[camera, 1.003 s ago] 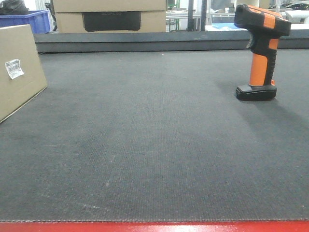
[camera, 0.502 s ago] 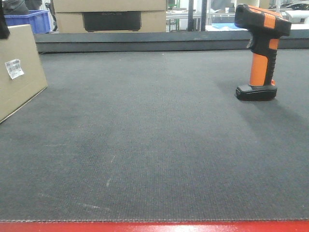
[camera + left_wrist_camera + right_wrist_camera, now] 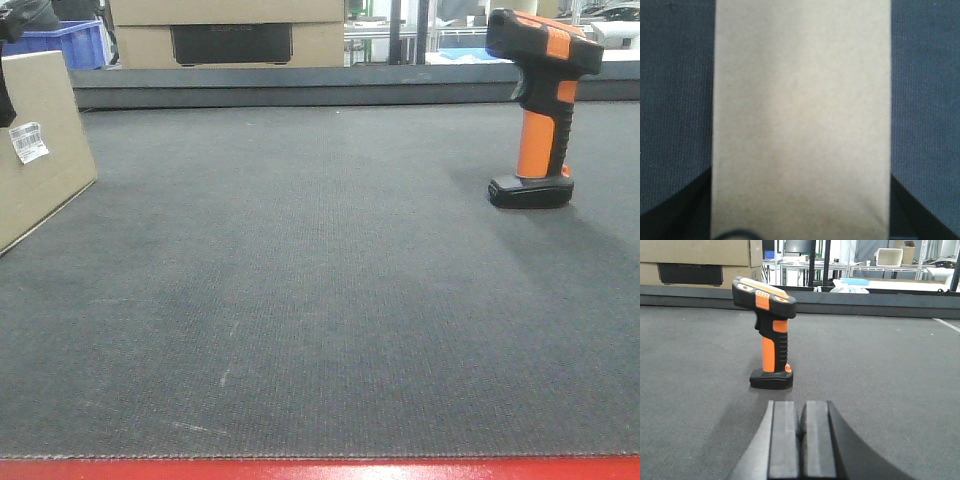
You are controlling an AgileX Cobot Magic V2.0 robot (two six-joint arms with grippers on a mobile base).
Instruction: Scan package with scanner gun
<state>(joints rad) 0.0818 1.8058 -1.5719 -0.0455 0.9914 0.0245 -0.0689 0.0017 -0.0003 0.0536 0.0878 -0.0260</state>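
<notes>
Package (image 3: 45,140) at the front view's left edge, scanner gun (image 3: 541,100) upright on the mat (image 3: 320,300) far right, open mat between, left gripper (image 3: 800,220) closed on the package, gripping it, right gripper (image 3: 801,440) pressed closed, low, facing the scanner gun.

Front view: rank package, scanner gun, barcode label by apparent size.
1. package, though it is cropped by the left frame edge and nearer the camera.
2. scanner gun, not far behind the package's visible part.
3. barcode label, clearly smallest.
</notes>
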